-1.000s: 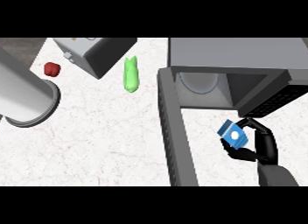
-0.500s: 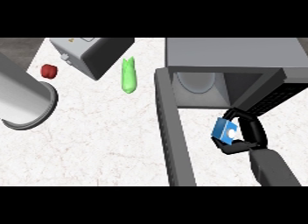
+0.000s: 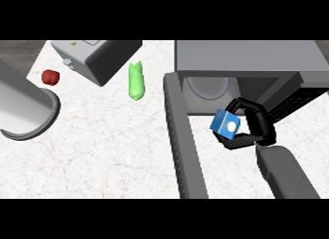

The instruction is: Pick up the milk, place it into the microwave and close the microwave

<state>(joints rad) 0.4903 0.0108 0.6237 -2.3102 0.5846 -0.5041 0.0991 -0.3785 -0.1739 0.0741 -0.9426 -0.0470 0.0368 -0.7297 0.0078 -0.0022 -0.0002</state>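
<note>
A: Where does the job stand?

B: I'd judge 1 of 3 steps done. The milk carton (image 3: 227, 125) is off the counter (image 3: 105, 149), grasped by the right hand (image 3: 253, 128), whose black fingers and thumb curl round its sides. It hangs in front of the microwave (image 3: 250, 63), just outside the open cavity, above the gap between the cavity mouth and the swung-out door (image 3: 184, 154).

A: So it isn't inside?

B: Not by my reading. The round turntable plate (image 3: 209, 87) inside the cavity shows bare, and the carton sits nearer the viewer than that. Setting it in and letting go is left, then shutting the door, which stands wide open along the left of the opening.

A: How does the carton look?

B: A small blue box with a white round mark on the face turned toward the view. It is tilted, not upright, with 1 corner pointing down toward the counter. Part of it is hidden by the fingers.

A: And the other arm?

B: The big grey cylinder at the left edge is an object standing on the counter. The left arm isn't visible, so I can't tell anything about it.
</note>
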